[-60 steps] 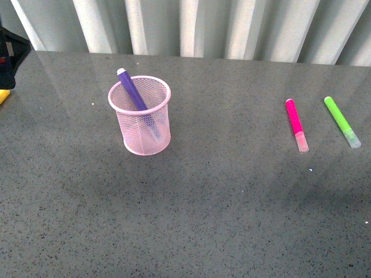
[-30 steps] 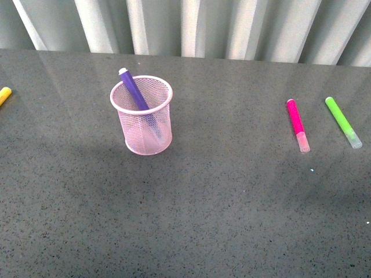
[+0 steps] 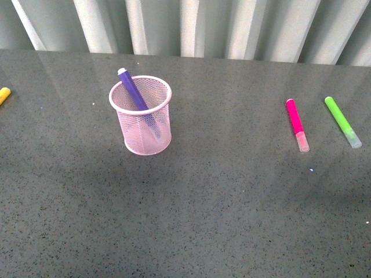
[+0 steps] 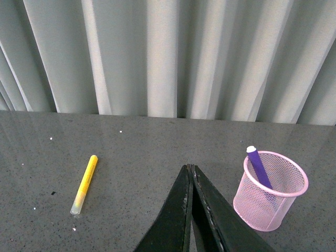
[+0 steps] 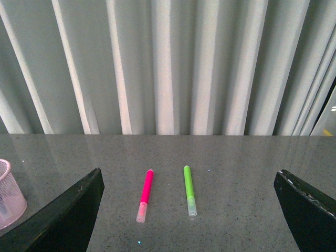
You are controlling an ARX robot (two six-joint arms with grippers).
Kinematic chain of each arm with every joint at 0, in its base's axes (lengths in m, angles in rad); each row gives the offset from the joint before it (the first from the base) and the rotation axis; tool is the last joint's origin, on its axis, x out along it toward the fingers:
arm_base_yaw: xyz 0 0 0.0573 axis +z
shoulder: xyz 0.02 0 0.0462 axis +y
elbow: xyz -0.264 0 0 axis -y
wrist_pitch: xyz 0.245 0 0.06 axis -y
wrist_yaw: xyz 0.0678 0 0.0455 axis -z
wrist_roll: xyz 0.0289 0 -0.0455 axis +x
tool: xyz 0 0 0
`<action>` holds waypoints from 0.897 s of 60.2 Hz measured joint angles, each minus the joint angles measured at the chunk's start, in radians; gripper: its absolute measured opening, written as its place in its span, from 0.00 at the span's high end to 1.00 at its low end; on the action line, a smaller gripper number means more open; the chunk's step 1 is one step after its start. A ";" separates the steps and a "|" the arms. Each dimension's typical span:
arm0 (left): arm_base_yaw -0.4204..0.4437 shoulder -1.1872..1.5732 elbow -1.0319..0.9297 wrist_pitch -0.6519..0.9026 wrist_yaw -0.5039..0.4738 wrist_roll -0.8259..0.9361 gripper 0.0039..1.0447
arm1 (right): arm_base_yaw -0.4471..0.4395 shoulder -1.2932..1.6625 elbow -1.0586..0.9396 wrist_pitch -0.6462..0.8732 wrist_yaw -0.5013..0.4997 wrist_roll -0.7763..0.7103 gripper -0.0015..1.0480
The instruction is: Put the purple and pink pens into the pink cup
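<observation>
The pink cup (image 3: 141, 119) stands upright on the grey table, left of centre. The purple pen (image 3: 132, 88) leans inside it with its tip poking over the far rim. The pink pen (image 3: 296, 124) lies flat far to the right, clear cap toward me. Neither gripper shows in the front view. In the left wrist view, my left gripper (image 4: 189, 169) is shut with nothing in it, the pink cup (image 4: 270, 190) and purple pen (image 4: 258, 166) off to one side. My right gripper (image 5: 190, 181) is open wide, well back from the pink pen (image 5: 145, 195).
A lime green marker (image 3: 342, 121) lies beside the pink pen, on the side away from the cup. A yellow marker (image 3: 4, 94) lies at the table's far left edge. Pale pleated curtains (image 3: 185, 26) hang behind the table.
A dark gripper part at the far left edge one second ago has left the front view, uncovering the yellow marker. Cup and pens have stayed put.
</observation>
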 joint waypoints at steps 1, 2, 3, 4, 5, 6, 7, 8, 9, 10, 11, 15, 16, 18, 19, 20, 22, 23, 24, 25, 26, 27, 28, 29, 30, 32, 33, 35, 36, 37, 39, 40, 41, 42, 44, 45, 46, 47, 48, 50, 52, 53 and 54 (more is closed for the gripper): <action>0.000 -0.007 -0.001 -0.006 0.000 0.000 0.97 | 0.000 0.000 0.000 0.000 0.000 0.000 0.07; 0.000 -0.022 -0.003 -0.019 0.000 0.000 0.97 | 0.000 0.000 0.000 0.000 0.000 0.000 0.07; 0.000 -0.035 -0.004 -0.032 0.000 0.000 0.97 | 0.000 0.000 0.000 0.000 0.000 0.000 0.07; 0.000 -0.043 -0.005 -0.039 0.000 0.000 0.97 | 0.000 0.000 0.000 0.000 0.000 0.000 0.07; 0.000 -0.057 -0.005 -0.053 0.000 0.000 0.97 | 0.000 0.000 0.000 0.000 0.000 0.000 0.07; 0.000 -0.071 -0.005 -0.064 0.000 0.000 0.97 | 0.000 0.000 0.000 0.000 0.000 0.000 0.07; 0.000 -0.079 -0.005 -0.071 0.000 0.000 0.97 | 0.000 0.000 0.000 0.000 0.000 0.000 0.07; 0.000 -0.092 -0.005 -0.083 0.000 0.000 0.97 | 0.000 0.000 0.000 0.000 0.000 0.000 0.07; 0.000 -0.106 -0.005 -0.096 0.000 0.000 0.97 | 0.000 0.000 0.000 0.000 0.000 0.000 0.07; 0.000 -0.113 -0.005 -0.102 0.000 0.000 0.97 | 0.000 0.000 0.000 0.000 0.000 0.000 0.07; 0.000 -0.127 -0.005 -0.114 0.000 0.000 0.97 | 0.000 0.000 0.000 0.000 0.000 0.000 0.07; 0.000 -0.172 -0.005 -0.156 0.000 0.000 0.97 | 0.000 0.000 0.000 0.000 0.000 0.000 0.07; 0.000 -0.178 -0.005 -0.161 0.000 0.000 0.97 | 0.000 0.000 0.000 0.000 0.000 0.000 0.07; 0.000 -0.196 -0.005 -0.178 0.000 0.000 0.97 | 0.000 0.000 0.000 0.000 0.000 0.000 0.07; 0.000 -0.208 -0.005 -0.190 0.000 0.000 0.97 | 0.000 0.000 0.000 0.000 0.000 0.000 0.07; 0.000 -0.220 -0.005 -0.200 0.000 0.000 0.97 | 0.000 0.000 0.000 0.000 0.000 0.000 0.07; 0.000 -0.243 -0.005 -0.222 0.000 0.000 0.97 | 0.000 0.000 0.000 0.000 0.000 0.000 0.07; 0.000 -0.253 -0.005 -0.231 0.000 0.000 0.97 | 0.000 0.000 0.000 0.000 0.000 0.000 0.07; 0.000 -0.262 -0.005 -0.239 0.000 0.000 0.97 | 0.000 0.000 0.000 0.000 0.000 0.000 0.07; 0.000 -0.272 -0.005 -0.248 0.000 0.000 0.97 | 0.000 0.000 0.000 0.000 0.000 0.000 0.07; 0.000 -0.277 -0.005 -0.253 0.000 0.000 0.97 | 0.000 0.000 0.000 0.000 0.000 0.000 0.07; 0.000 -0.287 -0.005 -0.263 0.000 0.000 0.97 | 0.000 0.000 0.000 0.000 0.000 0.000 0.07; 0.000 -0.291 -0.005 -0.267 0.000 0.000 0.97 | 0.000 0.000 0.000 0.000 0.000 0.000 0.07; 0.000 -0.301 -0.005 -0.277 0.000 0.000 0.97 | 0.000 0.000 0.000 0.000 0.000 0.000 0.07; 0.000 -0.315 -0.005 -0.291 0.000 0.000 0.97 | 0.000 0.000 0.000 0.000 0.000 0.000 0.07; 0.000 -0.329 -0.005 -0.304 0.000 0.000 0.97 | 0.000 0.000 0.000 0.000 0.000 0.000 0.07; 0.000 -0.333 -0.005 -0.308 0.000 0.000 0.97 | 0.000 0.000 0.000 0.000 0.000 0.000 0.07; 0.000 -0.351 -0.005 -0.325 0.000 0.000 0.97 | 0.000 0.000 0.000 0.000 0.000 0.000 0.07; 0.000 -0.355 -0.005 -0.330 0.000 0.000 0.97 | 0.000 0.000 0.000 0.000 0.000 0.000 0.07; 0.000 -0.364 -0.005 -0.338 0.000 0.000 0.97 | 0.000 0.000 0.000 0.000 0.000 0.000 0.07; 0.000 -0.381 -0.005 -0.354 0.000 0.000 0.97 | 0.000 0.000 0.000 0.000 0.000 0.000 0.07; 0.000 -0.388 -0.005 -0.362 0.000 0.000 0.97 | 0.000 0.000 0.000 0.000 0.000 0.000 0.07; 0.000 -0.393 -0.005 -0.366 0.000 0.000 0.97 | 0.000 0.000 0.000 0.000 0.000 0.000 0.07; 0.000 -0.400 -0.005 -0.373 0.000 0.000 0.97 | 0.000 0.000 0.000 0.000 0.000 0.000 0.07; 0.000 -0.411 -0.005 -0.385 0.000 0.000 0.97 | 0.000 0.000 0.000 0.000 0.000 0.000 0.07; 0.000 -0.418 -0.005 -0.391 0.000 0.000 0.97 | 0.000 0.000 0.000 0.000 0.000 0.000 0.07; 0.000 -0.425 -0.005 -0.399 0.000 0.000 0.97 | 0.000 0.000 0.000 0.000 0.000 0.000 0.07; 0.000 -0.429 -0.005 -0.402 0.000 0.000 0.97 | 0.000 0.000 0.000 0.000 0.000 0.000 0.07; 0.000 -0.436 -0.005 -0.409 0.000 0.000 0.97 | 0.000 0.000 0.000 0.000 0.000 0.000 0.07; 0.000 -0.446 -0.005 -0.419 0.000 0.000 0.97 | 0.000 0.000 0.000 0.000 0.000 0.000 0.07; 0.000 -0.459 -0.005 -0.431 0.000 0.000 0.97 | 0.000 0.000 0.000 0.000 0.000 0.000 0.07; 0.000 -0.462 -0.005 -0.435 0.000 0.000 0.97 | 0.000 0.000 0.000 0.000 0.000 0.000 0.07; 0.000 -0.471 -0.005 -0.444 0.000 0.000 0.97 | 0.000 0.000 0.000 0.000 0.000 0.000 0.07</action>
